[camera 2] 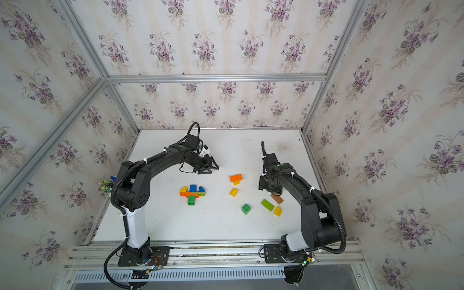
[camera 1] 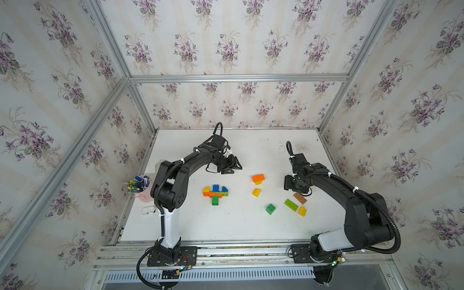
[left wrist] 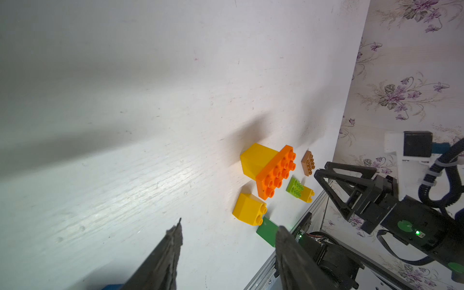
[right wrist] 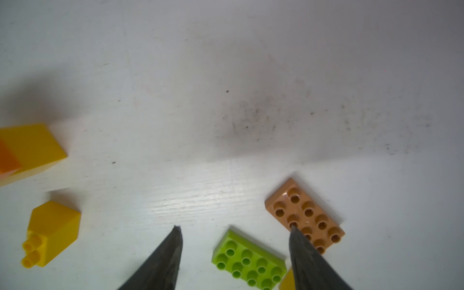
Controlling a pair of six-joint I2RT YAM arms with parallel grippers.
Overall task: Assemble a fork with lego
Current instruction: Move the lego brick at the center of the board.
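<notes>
A joined lego piece of orange, blue, yellow, lime and dark green bricks lies left of the table's middle. To its right lie loose lego: an orange plate on a yellow brick, a yellow brick, a dark green brick, a lime brick, a brown plate and another yellow brick. My left gripper hangs open and empty behind the joined piece. My right gripper is open and empty above the lime brick and brown plate, one fingertip overlapping the plate.
A pink cup of marker pens stands at the table's left edge, with a small white object in front of it. Flowered walls close three sides. An aluminium rail with both arm bases runs along the front.
</notes>
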